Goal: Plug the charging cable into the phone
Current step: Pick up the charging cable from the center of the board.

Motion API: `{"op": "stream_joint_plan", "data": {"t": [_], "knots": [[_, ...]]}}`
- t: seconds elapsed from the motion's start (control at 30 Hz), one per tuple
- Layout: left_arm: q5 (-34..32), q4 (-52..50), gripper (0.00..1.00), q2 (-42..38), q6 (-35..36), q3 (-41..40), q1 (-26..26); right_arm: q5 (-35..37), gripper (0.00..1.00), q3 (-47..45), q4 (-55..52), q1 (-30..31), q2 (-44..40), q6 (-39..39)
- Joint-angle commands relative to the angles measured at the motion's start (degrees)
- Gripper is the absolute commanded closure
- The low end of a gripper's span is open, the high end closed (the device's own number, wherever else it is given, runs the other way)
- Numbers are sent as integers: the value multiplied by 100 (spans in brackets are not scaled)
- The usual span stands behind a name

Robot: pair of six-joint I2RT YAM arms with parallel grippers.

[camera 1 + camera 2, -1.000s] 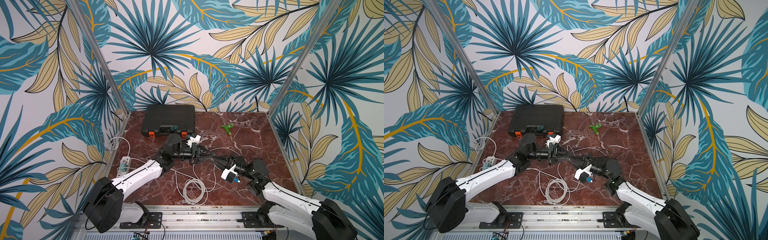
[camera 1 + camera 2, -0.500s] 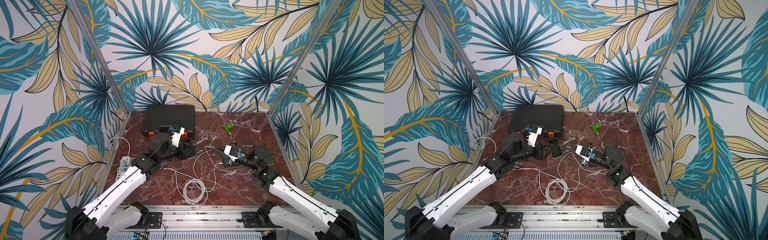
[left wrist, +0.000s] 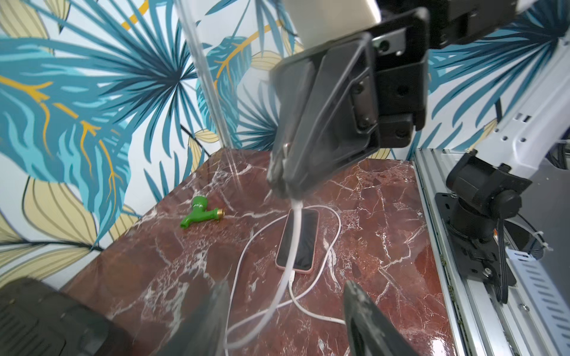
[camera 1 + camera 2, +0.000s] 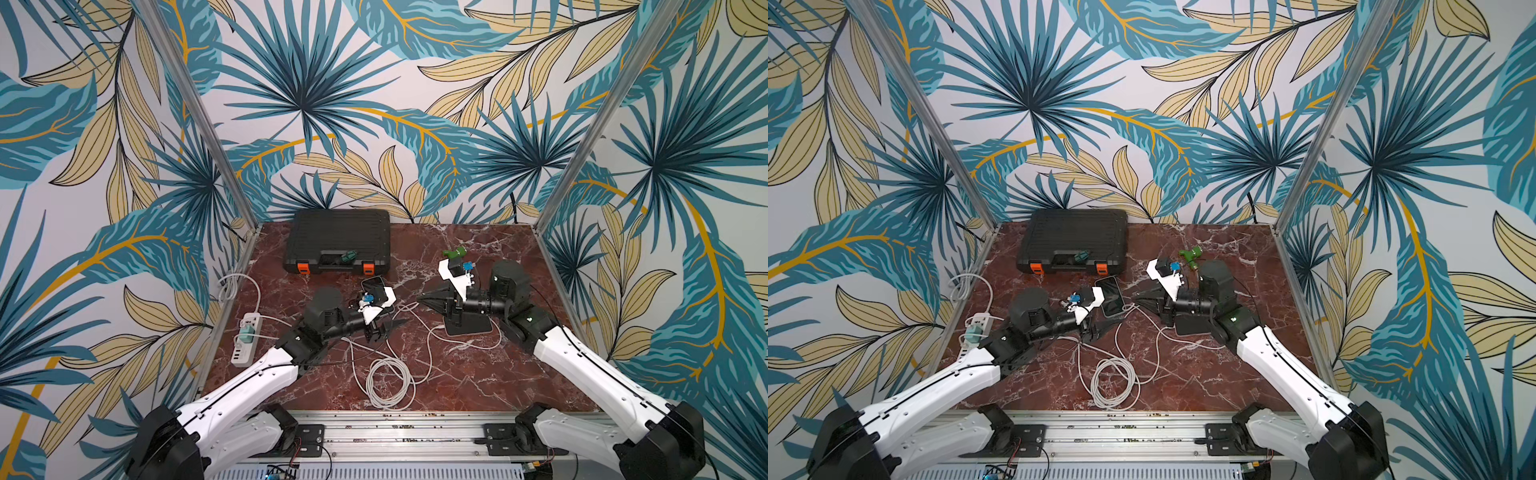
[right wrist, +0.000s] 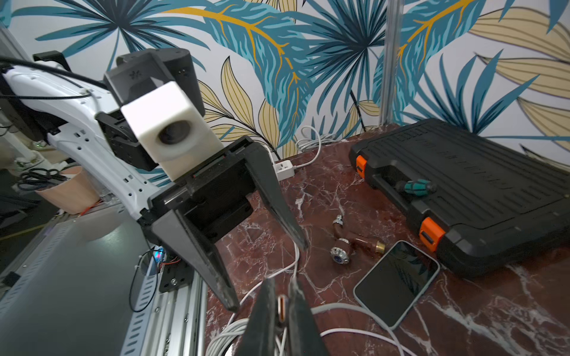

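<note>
Two phones point(image 4: 1111, 296), one white cable point(image 4: 1115, 382), one black case point(image 4: 338, 239), one green fitting point(image 4: 454, 252) on the table point(image 4: 478, 374). Left hand point(image 3: 285, 288) spread apart, empty; right hand point(image 5: 282, 289) clamped on the cable's plug.

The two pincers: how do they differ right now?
The left pincer stands wide open; the right pincer is shut. The left pincer holds nothing; the right pincer pinches the white cable. Both are black and tapered, and they point toward each other above the marble table.
</note>
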Motion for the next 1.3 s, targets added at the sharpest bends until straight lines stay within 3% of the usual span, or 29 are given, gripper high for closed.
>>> {"op": "stream_joint_plan", "data": {"t": [0.0,0.23,0.43,0.6,0.77,0.8,0.87,0.97,1.03,1.27], "knots": [[629,605,37,156,436,27,-60,-671,100,62,-153,-79,73,239],[640,617,39,440,464,98,-92,-1057,100,165,20,-121,303,341],[567,733,47,626,417,8,-128,-1151,100,271,76,-161,380,400],[528,908,63,623,255,-118,-144,-1165,100,292,75,-205,455,412],[652,1146,98,676,-67,-83,-159,-1272,100,229,333,-216,512,548],[674,1227,100,673,-130,-96,-161,-1270,100,227,384,-220,520,566],[666,1407,100,677,-275,-153,-168,-1256,92,243,449,-217,559,604],[591,1550,100,705,-499,-206,-170,-1302,66,209,683,-224,562,755],[429,1774,100,718,-729,-270,-170,-1338,55,35,1255,-223,458,944],[274,3464,100,763,-1993,-720,-170,-1125,50,-978,3268,-224,-8,1434]]}}
